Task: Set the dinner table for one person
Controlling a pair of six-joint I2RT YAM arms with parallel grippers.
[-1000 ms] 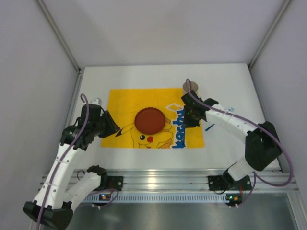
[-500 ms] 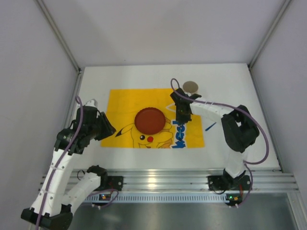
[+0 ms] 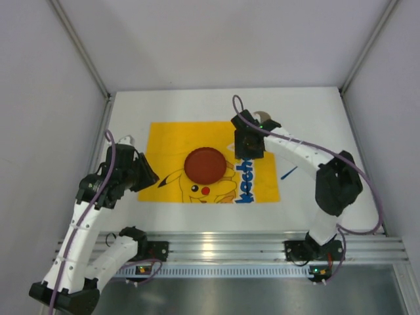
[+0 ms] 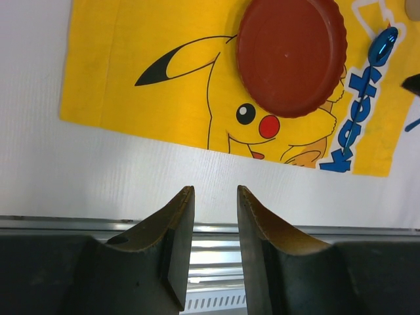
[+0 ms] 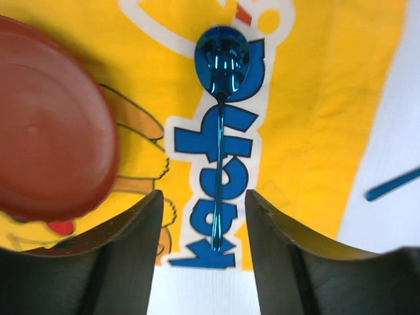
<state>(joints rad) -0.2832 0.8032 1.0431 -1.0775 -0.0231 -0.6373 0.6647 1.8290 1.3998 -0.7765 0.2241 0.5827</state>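
Right fingers (image 5: 131,243) apart over blue spoon (image 5: 222,62), left fingers (image 4: 170,230) apart too; drifting toward 9 o'clock could clip the red plate (image 5: 46,131).

One table (image 3: 315,197). One mat (image 3: 164,138), yellow. One plate (image 3: 203,165), red. One spoon (image 5: 220,141), blue, right of the plate. One more thin blue utensil (image 5: 392,184) right of the mat, kind unclear, so two blue utensils in all. One beige round item (image 3: 262,113) far right, mostly hidden, can't tell what it is. Two arms: left arm (image 3: 85,223), right arm (image 3: 302,154). Two grippers: left gripper (image 4: 214,191), right gripper (image 5: 203,195). Two fingers on each, four in total.
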